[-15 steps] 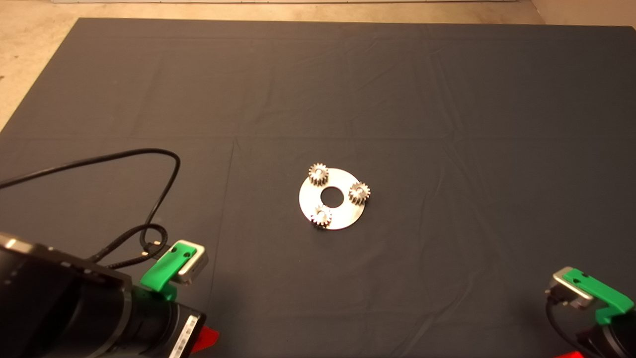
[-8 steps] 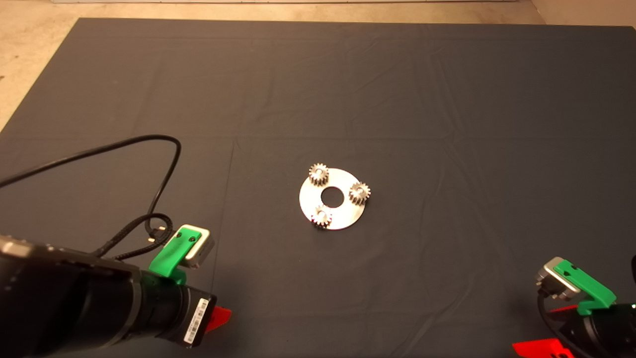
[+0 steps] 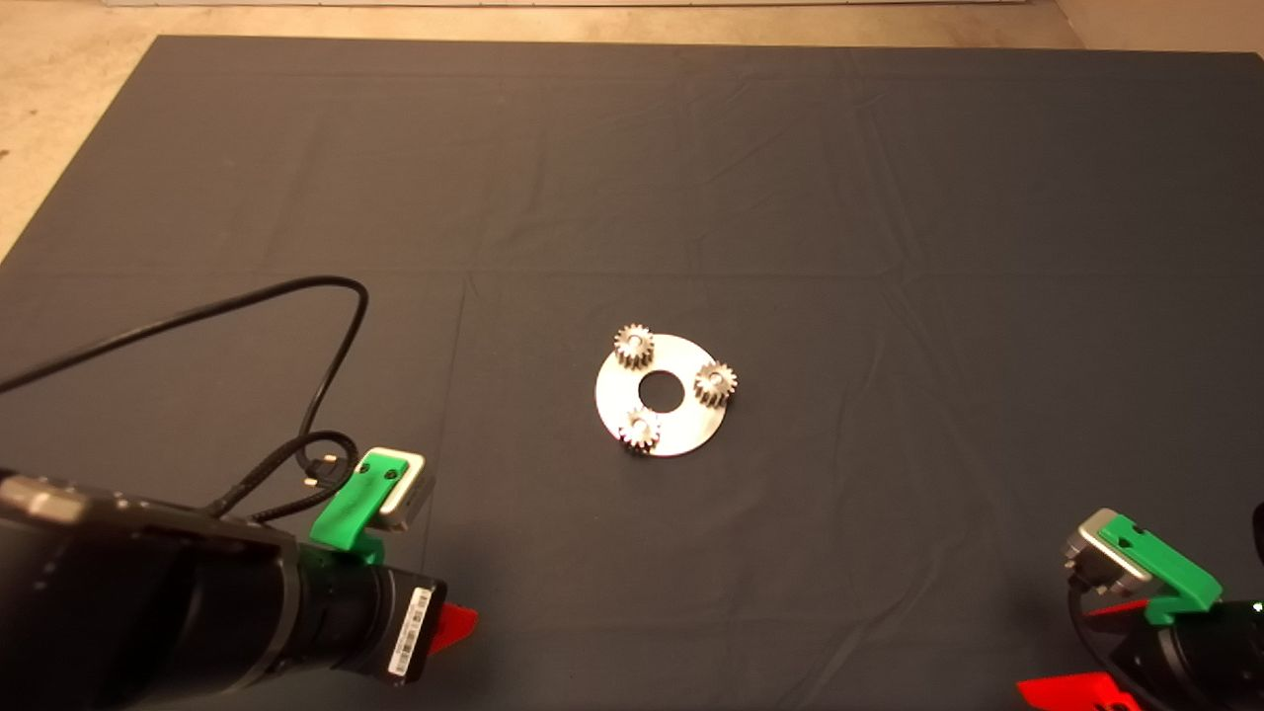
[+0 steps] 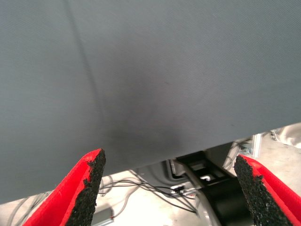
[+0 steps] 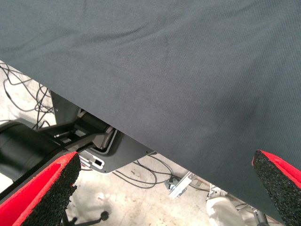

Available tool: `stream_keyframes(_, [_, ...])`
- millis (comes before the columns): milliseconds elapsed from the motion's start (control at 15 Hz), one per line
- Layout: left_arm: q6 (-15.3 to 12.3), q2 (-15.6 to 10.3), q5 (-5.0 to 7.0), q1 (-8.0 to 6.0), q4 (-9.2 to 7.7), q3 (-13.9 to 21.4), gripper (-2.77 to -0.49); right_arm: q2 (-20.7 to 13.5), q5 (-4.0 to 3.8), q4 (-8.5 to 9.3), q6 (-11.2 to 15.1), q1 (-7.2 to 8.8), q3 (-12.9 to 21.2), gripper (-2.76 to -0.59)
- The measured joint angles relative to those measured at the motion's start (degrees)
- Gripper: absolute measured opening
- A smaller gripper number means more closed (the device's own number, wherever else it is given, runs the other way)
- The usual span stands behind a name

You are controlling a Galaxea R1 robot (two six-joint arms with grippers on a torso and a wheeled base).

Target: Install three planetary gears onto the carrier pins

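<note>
In the head view a shiny round metal disc (image 3: 681,430) with a central hole lies at the mat's middle. Three small silvery gears sit on its carrier pins: one at the far left (image 3: 633,344), one at the right (image 3: 715,381), one at the near side (image 3: 639,430). The pins show only as bright spots in the gear bores. My left gripper (image 3: 449,632) is at the lower left, well away from the disc, open and empty (image 4: 169,188). My right gripper (image 3: 1096,662) is at the lower right corner, open and empty (image 5: 164,188).
A black cable (image 3: 296,395) loops over the mat from the left arm. The mat's near edge shows in both wrist views, with floor cables (image 4: 141,188) and a black machine base (image 5: 70,132) below it.
The left arm has moved forward and to the right along the mat's near side, its red finger now showing more. The right gripper has shifted slightly inward. The disc and gears have not moved.
</note>
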Motion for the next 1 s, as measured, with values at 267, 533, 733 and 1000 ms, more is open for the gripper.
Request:
stream_keyframes(267, [-1.67,2.31,-0.09,7.45,6.33,0.01,-1.35,-1.91,1.82,-0.02,-0.35,0.05,0.00,-0.62])
stream_keyframes(533, [-2.73,3.00,-0.01,8.28,9.36,0.01,-1.35,-1.66,2.07,-0.13,-0.61,0.02,0.00,-0.62])
stream_keyframes(733, [-2.89,3.02,-0.02,8.42,9.85,0.01,-1.35,-1.78,2.12,-0.17,-1.23,0.02,0.00,-0.62])
stream_keyframes(1000, [-2.98,3.83,-0.02,8.56,10.30,0.01,-1.35,-2.02,2.97,-0.24,-1.23,0.02,0.00,-0.62])
